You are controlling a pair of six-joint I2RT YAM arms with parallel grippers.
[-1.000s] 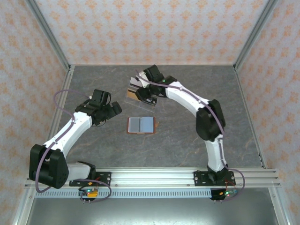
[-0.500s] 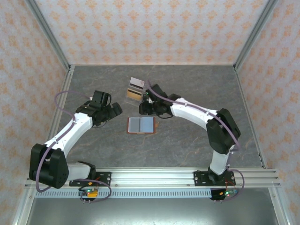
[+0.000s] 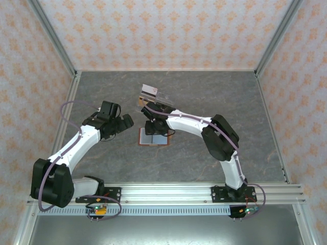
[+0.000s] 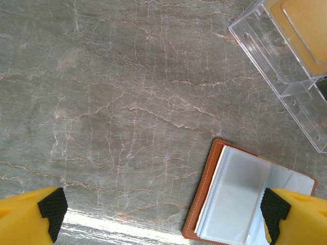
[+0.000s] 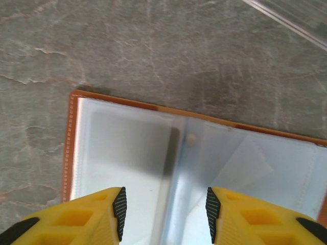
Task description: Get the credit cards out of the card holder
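1. Left gripper [image 3: 125,121], jaws wide, hangs just left of the card holder [image 4: 230,199], which lies open flat on the table [image 3: 219,97]; best used to pin it down.
2. Right gripper [image 5: 165,212], half-open and empty, hovers over it; pinch what looks like a grey card [image 5: 127,153] by its edge and draw it out flat.

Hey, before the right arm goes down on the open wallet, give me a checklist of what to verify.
1. Card holder lies open, flat on the table: ok.
2. Right gripper above its centre fold, jaws apart, empty: ok.
3. A card visible in the frosted sleeves: cannot tell.
4. Left gripper open, empty, beside the holder: ok.
5. Clear tray apart from the holder: ok.
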